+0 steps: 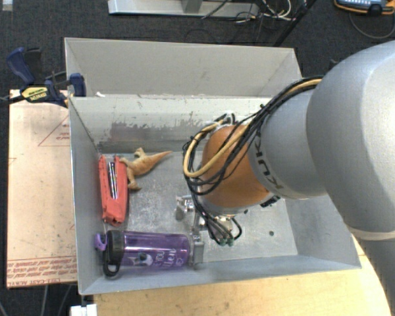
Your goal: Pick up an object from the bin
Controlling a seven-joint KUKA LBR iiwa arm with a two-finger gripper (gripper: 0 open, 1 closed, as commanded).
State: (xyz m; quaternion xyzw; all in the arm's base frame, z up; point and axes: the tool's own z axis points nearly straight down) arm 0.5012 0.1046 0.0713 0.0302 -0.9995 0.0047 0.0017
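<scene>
Arm [355, 143]: reaching into the bin [217, 276] from the right.
Red case [113, 189]: lying along the left wall.
Tan dinosaur [143, 163]: lying beside the case.
Purple bottle [148, 250]: lying along the front wall.
Gripper [196, 232]: hanging at the bottle's right end; spread or pressed together, cannot tell.

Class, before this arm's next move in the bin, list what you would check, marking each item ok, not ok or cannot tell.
1. Gripper inside the bin, low over its floor: ok.
2. Purple bottle lying on its side beside the gripper: ok.
3. Grip on the bottle: cannot tell.
4. Orange oblong object and tan toy dinosaur apart from the gripper: ok.
5. Room between bottle and near wall: cannot tell.
</scene>
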